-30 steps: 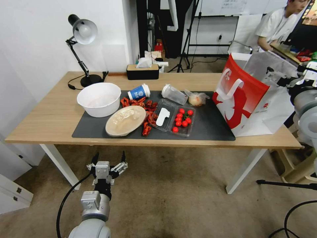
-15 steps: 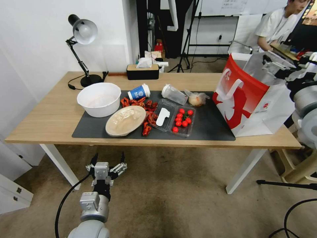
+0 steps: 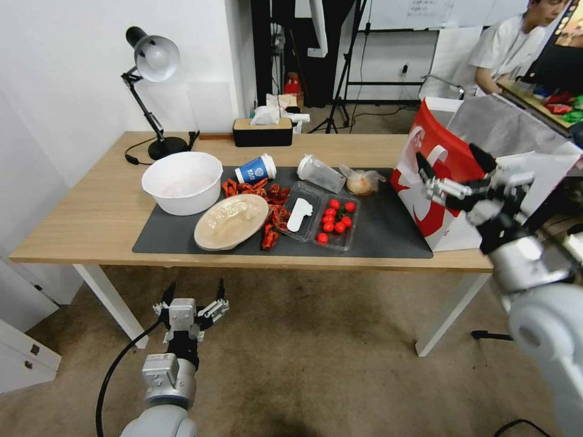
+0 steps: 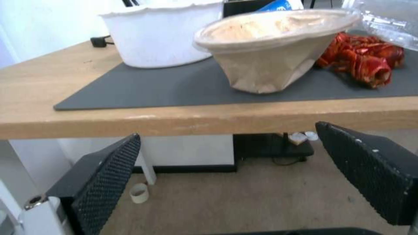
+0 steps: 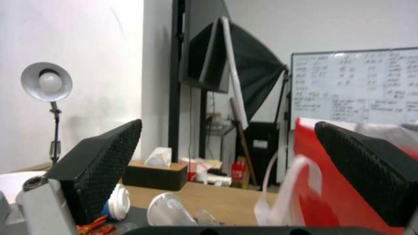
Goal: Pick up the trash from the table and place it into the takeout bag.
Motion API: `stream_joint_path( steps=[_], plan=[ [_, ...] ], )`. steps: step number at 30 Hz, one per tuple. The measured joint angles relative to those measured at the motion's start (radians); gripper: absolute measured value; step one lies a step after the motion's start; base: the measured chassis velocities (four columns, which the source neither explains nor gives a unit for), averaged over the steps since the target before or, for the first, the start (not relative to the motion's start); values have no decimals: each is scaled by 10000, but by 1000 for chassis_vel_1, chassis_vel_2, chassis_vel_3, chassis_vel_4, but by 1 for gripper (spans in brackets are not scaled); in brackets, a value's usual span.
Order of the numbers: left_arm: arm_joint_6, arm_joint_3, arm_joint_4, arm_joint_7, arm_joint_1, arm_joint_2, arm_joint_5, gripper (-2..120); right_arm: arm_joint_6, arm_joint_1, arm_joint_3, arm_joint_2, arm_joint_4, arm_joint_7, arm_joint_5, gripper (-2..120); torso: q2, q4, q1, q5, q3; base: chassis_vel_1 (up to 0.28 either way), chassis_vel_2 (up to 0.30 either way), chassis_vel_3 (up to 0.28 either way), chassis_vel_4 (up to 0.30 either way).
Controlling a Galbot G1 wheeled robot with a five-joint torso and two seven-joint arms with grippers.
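head view: a light-wood table (image 3: 91, 218) carries a dark grey mat (image 3: 388, 233), the landmark here. at the mat's right end stands the red-and-white takeout bag (image 3: 446, 182), its mouth open. on the mat lie the trash items: a blue-and-white paper cup (image 3: 255, 169) on its side at the far edge, a clear plastic cup (image 3: 320, 173) beside it, a clear-wrapped food bundle (image 3: 361, 181) nearer the bag, red scraps (image 3: 274, 209) at the middle, and an oval tan bowl (image 3: 231, 221) at the near edge beside a white bowl (image 3: 182, 182). the right gripper (image 3: 455, 173) hangs in front of the bag, above the mat's right end, fingers spread wide and holding nothing. the left gripper (image 3: 193, 292) sits low, below the mat's near edge, fingers also wide apart and empty. left wrist view: the mat's near edge from slightly above, with the tan bowl (image 4: 270, 49), white bowl (image 4: 161, 32) and red scraps (image 4: 365, 60) on it; the black fingers (image 4: 109, 176) stand wide apart. right wrist view: the bag's red wall (image 5: 339, 182) and white strap handle (image 5: 289, 189), the two cups past the spread fingers (image 5: 104, 163).
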Motion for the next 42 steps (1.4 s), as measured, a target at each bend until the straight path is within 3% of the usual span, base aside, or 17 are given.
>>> stream_joint_path(
  steps=[1, 3, 4, 6, 12, 19, 24, 30, 42],
  plan=[
    [0, 0, 0, 0, 0, 0, 0, 100, 0, 0, 0, 0, 0, 0, 0, 100, 0, 0, 0, 0, 0, 0, 0, 0, 0],
    [-90, 5, 90, 4, -1, -19, -1, 100, 1538, -990, -204, 350, -530, -230, -396, 100, 0, -4, 0, 1, 0, 0, 0, 0, 0],
    [-90, 5, 90, 4, -1, -19, -1, 100, 1538, -990, -204, 350, -530, -230, -396, 100, 0, -4, 0, 1, 0, 0, 0, 0, 0],
    [-104, 6, 99, 6, 4, -6, -114, 100, 2912, -1681, -360, 622, -1221, -525, -700, 100, 0, -6, -1, 1, 0, 0, 0, 0, 0],
    [-174, 6, 145, 19, 13, -6, -188, 100, 3956, -2460, -719, 960, -2276, -805, -1015, 100, 0, -5, 0, 2, 1, 0, 0, 0, 0],
    [-319, -3, 225, 50, 85, 49, -229, 100, 3797, -2481, -1143, 1134, -2689, -544, -1005, 100, 0, -2, 2, -1, 0, 0, 0, 0, 0],
    [-360, -12, 192, 132, 92, 121, -372, 100, 2401, -2640, -1522, 1184, -2434, 119, -814, 100, 0, -3, 2, 0, 1, 0, 0, 0, 0],
    [-386, -23, 232, 186, 89, 167, -420, 100, 1523, -2653, -1582, 1195, -1964, 262, -627, 100, 0, -3, 2, -1, 1, 0, 0, 0, 0],
    [-396, -52, 191, 23, 33, 256, -441, 100, 1363, -2622, -1551, 1223, -1954, 256, -644, 100, 0, -3, 2, 1, 1, 0, 0, 0, 0]
  ],
)
